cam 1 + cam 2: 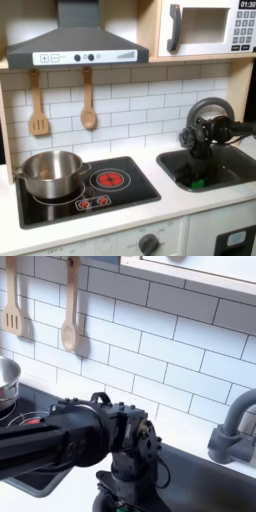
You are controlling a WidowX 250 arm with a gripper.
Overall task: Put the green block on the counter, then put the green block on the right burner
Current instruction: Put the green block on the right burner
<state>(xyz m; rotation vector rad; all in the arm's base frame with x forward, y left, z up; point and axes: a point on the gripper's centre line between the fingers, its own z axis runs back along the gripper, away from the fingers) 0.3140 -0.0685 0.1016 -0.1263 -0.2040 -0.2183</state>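
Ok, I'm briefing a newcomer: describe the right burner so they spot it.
In the first exterior view, find the black hob left of the sink. The burner is the red ring circle on the hob's sink side, bare, while the pot covers the other side.

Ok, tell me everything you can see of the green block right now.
In the first exterior view the green block shows as a small bright green patch low in the dark grey sink basin, right under the black pincer. The arm covers most of it, so its faces and tilt cannot be read. It looks pinched or just touched by the pincer; which one is unclear. It is not on the counter or the burner.
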